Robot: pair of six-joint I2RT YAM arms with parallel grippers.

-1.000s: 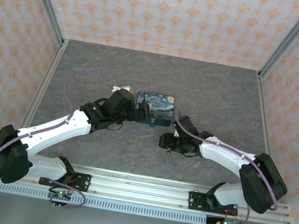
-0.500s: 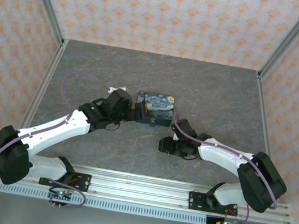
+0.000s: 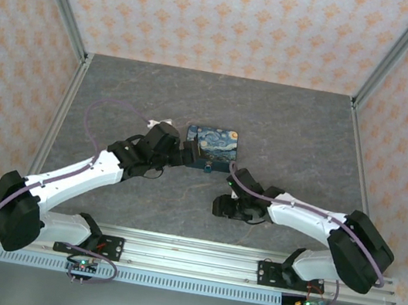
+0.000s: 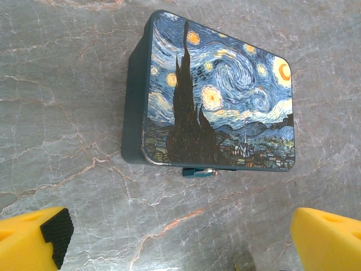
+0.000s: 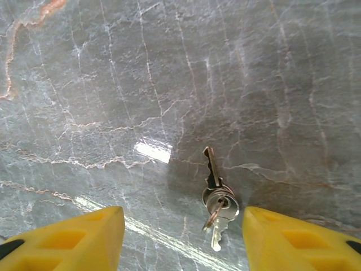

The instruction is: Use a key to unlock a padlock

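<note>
Two small silver keys [image 5: 216, 196], likely light and slippery, lie flat; half-open right gripper [image 5: 183, 223] straddles them, heads best pinched; left gripper [image 4: 177, 237] wide.

padlock [image 4: 220, 101]: small, teal, on the front of the starry-night box
key [image 5: 212, 179]: small, silver, lying flat

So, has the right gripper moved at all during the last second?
Yes. The right gripper has drawn back from the padlock, toward the near edge of the table.
</note>
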